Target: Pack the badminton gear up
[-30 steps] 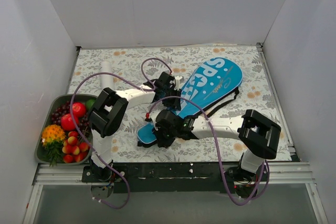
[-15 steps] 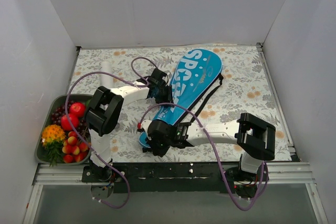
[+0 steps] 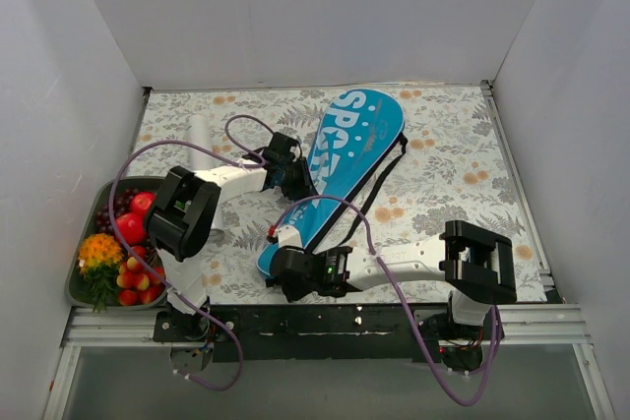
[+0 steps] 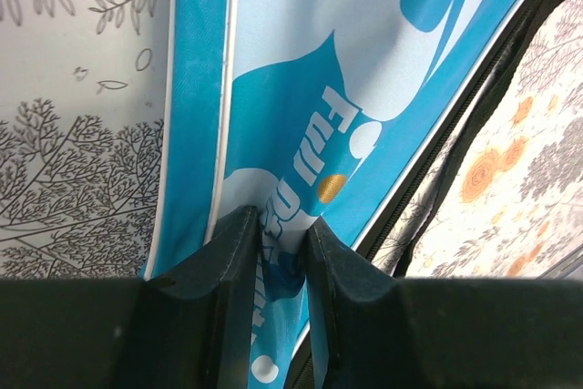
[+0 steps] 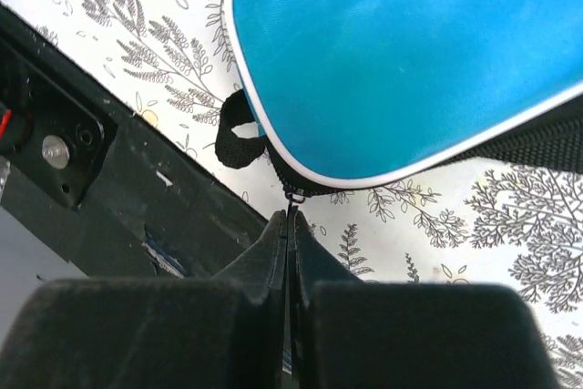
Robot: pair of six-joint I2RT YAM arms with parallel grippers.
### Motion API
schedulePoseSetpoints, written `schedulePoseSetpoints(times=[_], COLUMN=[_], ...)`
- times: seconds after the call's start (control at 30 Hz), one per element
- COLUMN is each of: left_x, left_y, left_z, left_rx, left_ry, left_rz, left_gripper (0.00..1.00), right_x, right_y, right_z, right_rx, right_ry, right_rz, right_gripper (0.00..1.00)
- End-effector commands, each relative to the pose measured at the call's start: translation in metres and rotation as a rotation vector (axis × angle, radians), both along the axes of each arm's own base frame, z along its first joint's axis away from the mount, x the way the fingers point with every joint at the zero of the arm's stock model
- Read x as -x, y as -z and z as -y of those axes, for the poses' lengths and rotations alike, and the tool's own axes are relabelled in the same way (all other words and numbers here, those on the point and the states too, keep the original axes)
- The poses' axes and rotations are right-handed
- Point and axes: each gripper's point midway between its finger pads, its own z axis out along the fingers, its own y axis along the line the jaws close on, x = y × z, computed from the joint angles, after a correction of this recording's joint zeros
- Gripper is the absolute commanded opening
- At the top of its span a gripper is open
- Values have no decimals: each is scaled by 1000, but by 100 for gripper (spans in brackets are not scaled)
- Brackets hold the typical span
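The long blue cover [image 3: 349, 150] lettered "SPORT" lies slanted on the flowered table, narrow end toward the front edge. My left gripper [image 3: 298, 181] holds its left edge midway along. In the left wrist view the two fingers [image 4: 235, 257] pinch a fold of the blue cloth [image 4: 301, 116] between them. My right gripper [image 3: 279, 270] is at the narrow end. In the right wrist view it [image 5: 291, 218] is shut on the zipper pull below the cover [image 5: 410, 61], beside a black loop [image 5: 239, 138]. A white cardboard tube [image 3: 199, 138] lies at the back left.
A dark tray [image 3: 87, 243] of colourful fruit sits at the left edge. White walls enclose the table on three sides. The black front rail [image 5: 100, 170] runs just past the cover's narrow end. The cover's black strap [image 3: 379, 179] trails along its right side.
The cover has swung leftward, its wide end moving from the right back toward the middle. Both grippers have shifted left with it, still holding on.
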Motion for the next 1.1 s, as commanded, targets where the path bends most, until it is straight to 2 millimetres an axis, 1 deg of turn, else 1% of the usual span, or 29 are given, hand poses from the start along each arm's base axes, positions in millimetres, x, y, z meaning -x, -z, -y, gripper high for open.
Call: schedulePoseSetpoints(times=[0.0, 0.1, 0.2, 0.27, 0.3, 0.37, 0.4, 0.43, 0.47, 0.5, 0.53, 0.57, 0.6, 0.63, 0.67, 0.73, 0.77, 0.8, 0.83, 0.87, 0.9, 0.93, 0.97, 1.0, 1.03, 1.07], left_x=[-25, -27, -29, -29, -29, -29, -30, -29, -29, -29, -29, -29, -30, -29, -29, -29, -27, -27, -26, -23, -21, -20, -11, -7, -5, -1], left_y=[24, 23, 19, 17, 16, 13, 12, 10, 9, 7, 5, 2, -2, -5, -10, -20, -23, -33, -38, -43, -57, -64, -77, -86, -110, -122], left_z=[-53, -52, -49, -49, -49, -50, -50, -50, -50, -49, -49, -49, -48, -46, -45, -39, -38, -35, -34, -30, -27, -23, -12, -8, -5, -3], left_rx=[-154, -148, -129, -125, -125, -130, -132, -131, -132, -128, -129, -126, -126, -119, -114, -93, -84, -67, -61, -37, -12, 12, 75, 102, 134, 146], left_ry=[-230, -240, -238, -228, -224, -208, -205, -199, -188, -182, -174, -166, -149, -132, -121, -79, -60, -47, -25, 0, 18, 52, 120, 153, 176, 211], left_rz=[33, 36, 43, 53, 59, 77, 81, 88, 94, 100, 107, 113, 127, 127, 134, 152, 157, 178, 190, 193, 219, 245, 256, 276, 335, 372], left_gripper=[0, 0, 0, 0, 0, 0, 0, 0, 0, 1, 2, 3, 3, 4, 6, 10, 14, 18, 22, 25, 35, 40, 45, 56, 67, 75], right_x=[12, 11, 12, 11, 10, 7, 4, 1, -2, -6, -9, -13, -18, -20, -25, -30, -34, -37, -39, -43, -47, -50, -53, -58, -62, -68], right_y=[-35, -44, -49, -48, -48, -48, -49, -56, -55, -58, -66, -67, -71, -79, -80, -91, -90, -96, -102, -102, -109, -115, -117, -122, -131, -133], right_z=[-21, -29, -35, -32, -29, -19, -14, -9, 0, 5, 12, 23, 30, 36, 47, 59, 71, 74, 78, 90, 94, 100, 111, 117, 122, 130], right_rx=[-124, -154, -177, -164, -157, -142, -137, -142, -116, -107, -106, -70, -59, -63, -27, -8, 33, 38, 35, 76, 81, 85, 117, 124, 112, 122], right_ry=[154, 158, 141, 126, 129, 132, 142, 152, 157, 167, 174, 187, 204, 207, 218, 234, 243, 237, 244, 256, 272, 284, 295, 314, 324, 342], right_rz=[-27, -10, -4, 8, 17, 35, 54, 66, 81, 102, 113, 127, 151, 160, 166, 173, 179, 189, 192, 197, 215, 229, 244, 270, 282, 289], right_gripper=[1, 1, 1, 1, 10, 23, 36, 44, 54, 67, 71, 74, 84, 90, 91, 93, 93, 94, 94, 95, 95, 95, 96, 96, 96, 96])
